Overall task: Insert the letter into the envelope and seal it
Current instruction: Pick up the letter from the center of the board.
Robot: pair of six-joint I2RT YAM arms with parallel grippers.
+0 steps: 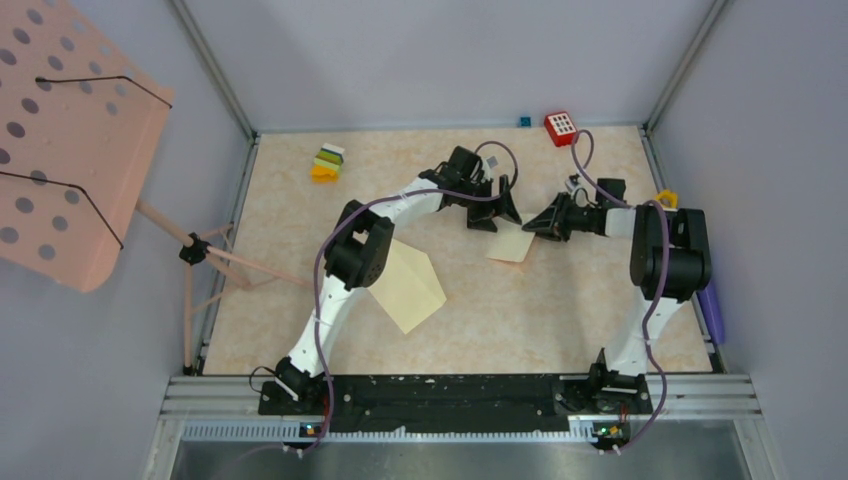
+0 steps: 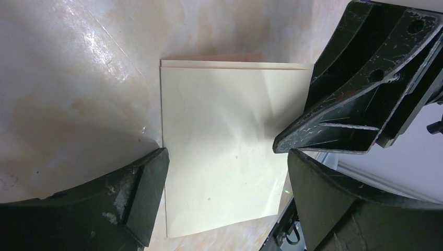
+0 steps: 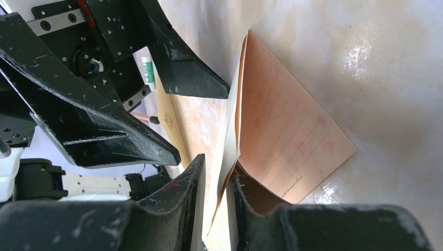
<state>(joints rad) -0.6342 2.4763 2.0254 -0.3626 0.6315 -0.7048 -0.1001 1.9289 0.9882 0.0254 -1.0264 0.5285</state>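
Where the two arms meet mid-table, a folded letter (image 1: 510, 246) lies on the marbled table (image 1: 560, 320). Its outer face is cream. Its inner face is tan with ruled lines and one line of script along an edge, too small to read. The right gripper (image 3: 218, 161) reaches in low from the right. Its jaws are a narrow slit with the letter's raised cream layer between them; whether they pinch it cannot be told. The left gripper (image 2: 228, 154) hovers over the letter, jaws spread wide, holding nothing. The envelope (image 1: 412, 290), pale yellow, lies flat to the left, nearer the bases. It is partly under the left arm and apart from both grippers. A small ornament marks its face, with no readable words. A red box (image 1: 561, 127) with white buttons sits at the far edge.
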